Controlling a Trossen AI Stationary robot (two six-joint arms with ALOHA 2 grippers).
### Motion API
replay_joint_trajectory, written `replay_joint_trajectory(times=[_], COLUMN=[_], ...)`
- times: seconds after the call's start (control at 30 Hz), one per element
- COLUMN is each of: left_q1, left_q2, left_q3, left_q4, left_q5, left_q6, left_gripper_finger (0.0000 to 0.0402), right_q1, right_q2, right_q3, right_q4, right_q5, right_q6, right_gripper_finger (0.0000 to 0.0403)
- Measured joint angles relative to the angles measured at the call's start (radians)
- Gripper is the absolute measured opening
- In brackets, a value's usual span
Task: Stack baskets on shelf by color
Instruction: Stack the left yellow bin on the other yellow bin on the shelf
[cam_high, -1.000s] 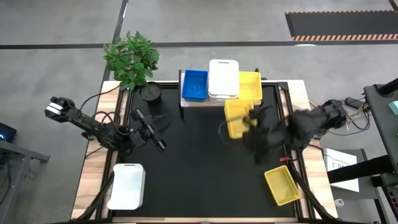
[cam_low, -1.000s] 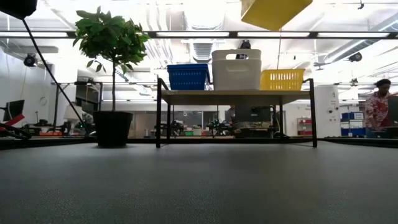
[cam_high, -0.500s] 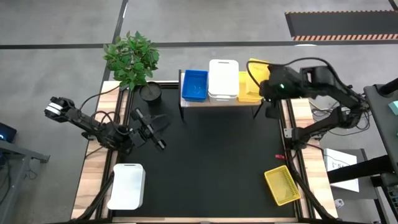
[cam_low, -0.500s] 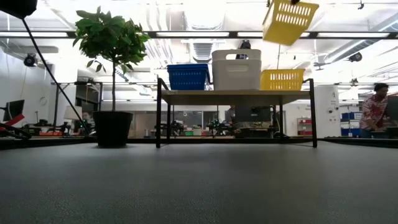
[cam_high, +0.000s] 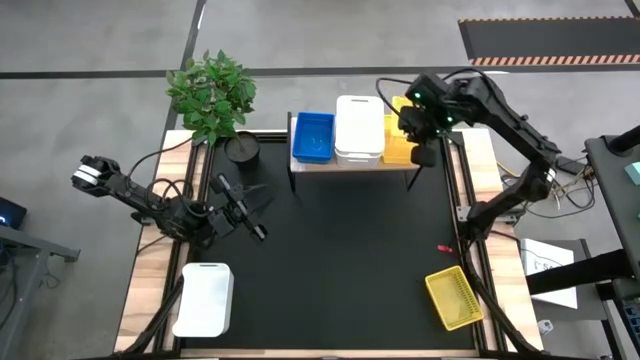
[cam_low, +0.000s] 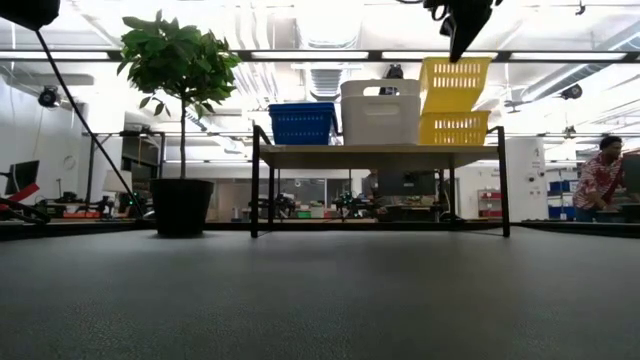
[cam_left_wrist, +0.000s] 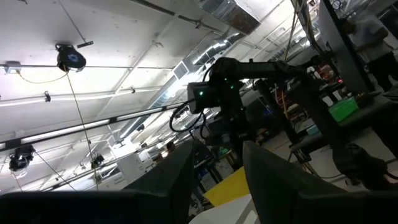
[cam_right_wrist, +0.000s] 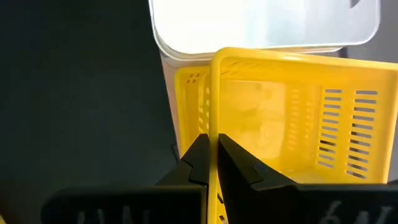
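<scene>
The big worktop (cam_high: 330, 270) has a flat black mat, with wood strips down its left and right sides. The low view looks past it into a bright room with ceiling lights and a person (cam_low: 605, 178) far off on the right.

At the far edge stands the shelf (cam_high: 350, 165), with a pale wood top and thin dark legs. On it sit a blue basket (cam_high: 313, 136), a white basket (cam_high: 359, 127) and a yellow basket (cam_low: 454, 128), side by side. A leafy plant (cam_high: 212, 92) in a black pot (cam_high: 242, 149) stands to its left.

The right hand (cam_right_wrist: 209, 158) pinches the rim of a second yellow basket (cam_right_wrist: 298, 112) with slotted sides. The low view shows this one tilted, just over the yellow one on the shelf.

Another yellow basket (cam_high: 453, 297) lies near right. Another white basket (cam_high: 204, 299) lies near left.

The left hand (cam_high: 240, 205) waits at the left with its fingers apart, holding nothing.
</scene>
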Motion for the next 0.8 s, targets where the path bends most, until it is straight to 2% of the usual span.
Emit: replay_joint_trajectory(times=[0.57,0.8], left_q1=[0.0,0.0], left_q2=[0.0,0.0], left_q3=[-0.001,-0.001], left_q4=[-0.002,-0.002], left_q5=[-0.001,-0.001], left_q6=[-0.002,-0.002], left_gripper_finger=[0.0122,0.0122], right_q1=[-0.012,-0.012], right_q2=[0.093,0.107], right_q3=[0.0,-0.02], right_q4=[0.006,0.006], right_q5=[-0.006,-0.005], right_q6=[-0.021,-0.017], right_gripper_finger=[0.0009,0.0036])
